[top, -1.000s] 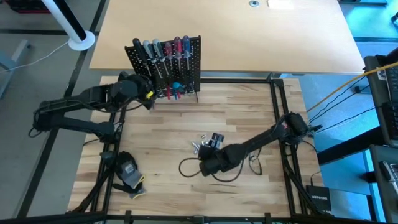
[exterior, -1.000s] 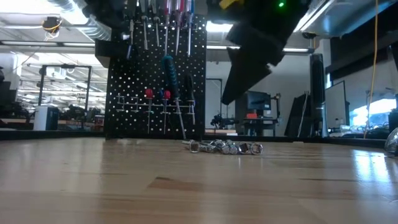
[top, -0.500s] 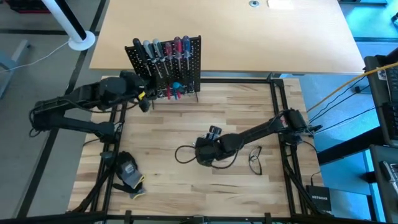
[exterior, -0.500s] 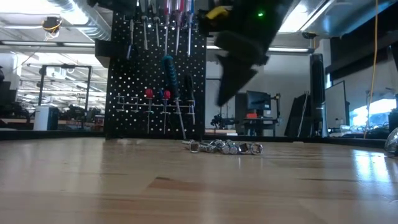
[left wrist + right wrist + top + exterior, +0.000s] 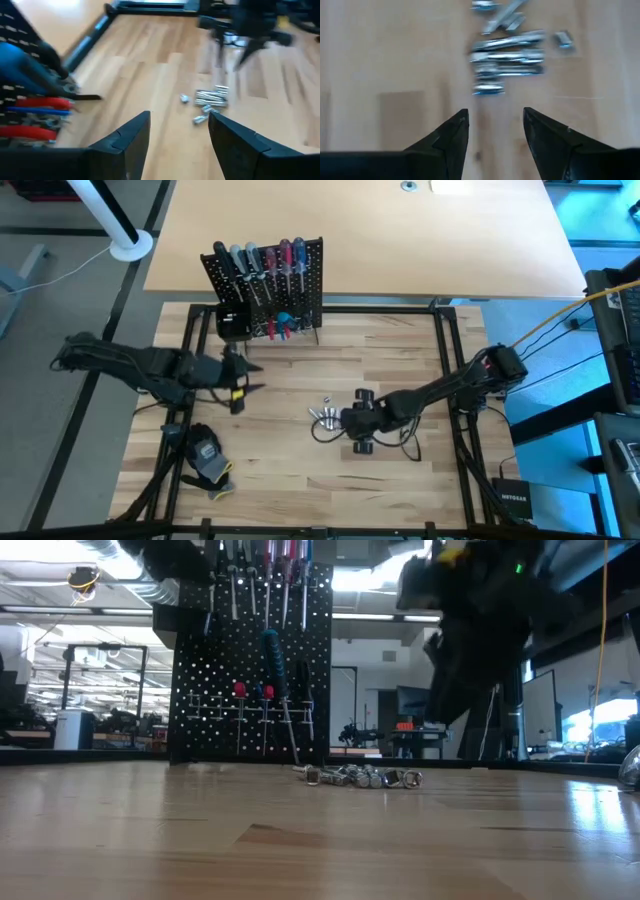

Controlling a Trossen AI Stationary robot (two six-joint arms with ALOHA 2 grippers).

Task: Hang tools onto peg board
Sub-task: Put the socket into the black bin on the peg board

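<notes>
The black peg board [image 5: 268,280] stands at the table's far edge with several screwdrivers [image 5: 262,258] hung along its top and red- and blue-handled tools [image 5: 35,102] lower down; its bin [image 5: 232,324] is at the lower left corner. Small silver bits [image 5: 323,415] lie loose in a heap on the table's middle, also seen in the low view [image 5: 360,777]. My left gripper [image 5: 254,378] is open and empty, left of the bits and nearer than the board. My right gripper [image 5: 342,420] is open and empty, just right of the bits, which lie ahead of its fingers [image 5: 507,50].
A grey-black glove with yellow trim [image 5: 207,460] lies at the near left corner. A thin black wire loop [image 5: 410,442] lies near the right arm. The black frame rails [image 5: 445,340] run along the table's sides. A pale wooden tabletop [image 5: 380,230] lies behind the board.
My left gripper has drawn back from the peg board toward the table's near edge and turned to face the bits. My right gripper has shifted toward the table's right edge, staying beside the bits. The bits have not moved.
</notes>
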